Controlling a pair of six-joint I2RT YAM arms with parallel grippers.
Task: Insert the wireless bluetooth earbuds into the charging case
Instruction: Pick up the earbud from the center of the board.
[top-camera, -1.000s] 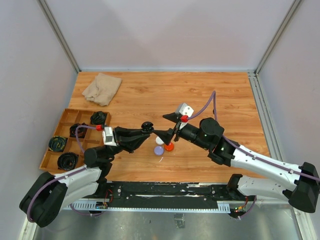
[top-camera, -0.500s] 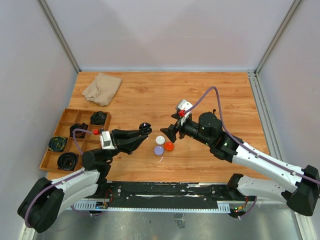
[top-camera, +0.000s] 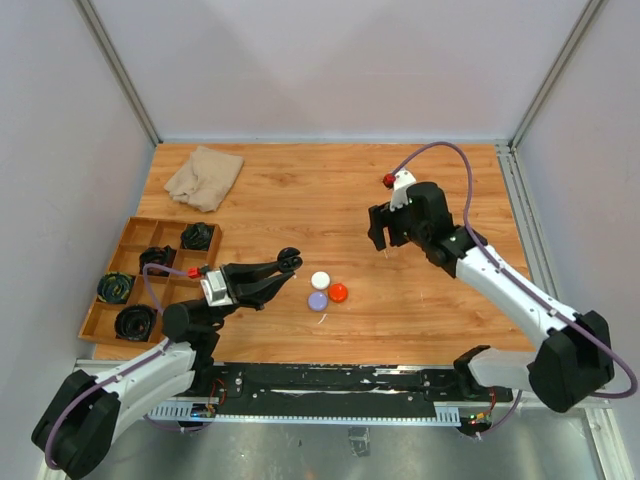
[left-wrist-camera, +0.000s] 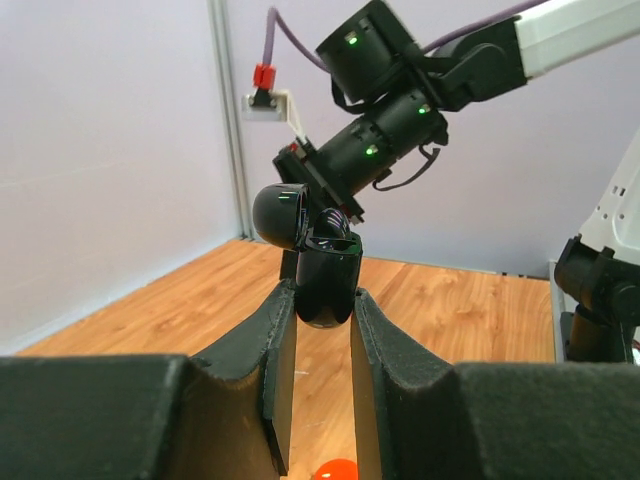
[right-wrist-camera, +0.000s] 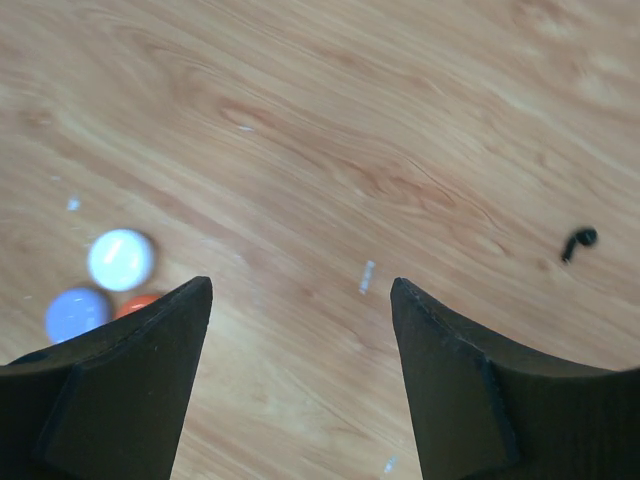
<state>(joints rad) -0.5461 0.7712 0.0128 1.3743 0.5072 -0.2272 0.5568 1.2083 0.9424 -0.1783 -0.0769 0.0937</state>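
Left gripper (top-camera: 284, 264) is up off the light wooden table (top-camera: 300, 200), fingers pressed tight on a glossy black rounded charging case (left-wrist-camera: 325, 285). The case stands upright between the pads, its domed lid (left-wrist-camera: 284, 215) flipped open and leaning away to the back. No writing can be made out on the shell.

Across on the right, the right gripper (top-camera: 384, 238) hangs over the boards with its fingers spread wide and nothing between them. Its own camera looks straight down: one tiny black stemmed earbud (right-wrist-camera: 578, 240) lies alone on the wood, off to the right of the fingers and well apart from everything else.

Between the two arms sit three round pucks in a tight cluster: a white round puck (top-camera: 320, 280), a lilac round puck (top-camera: 318, 300) and a red round puck (top-camera: 339, 293), with the red one beside the other two.

At the far left, a crumpled beige cloth (top-camera: 205, 177). Near left, a wooden compartment tray (top-camera: 128, 238) holds black coiled bundles.
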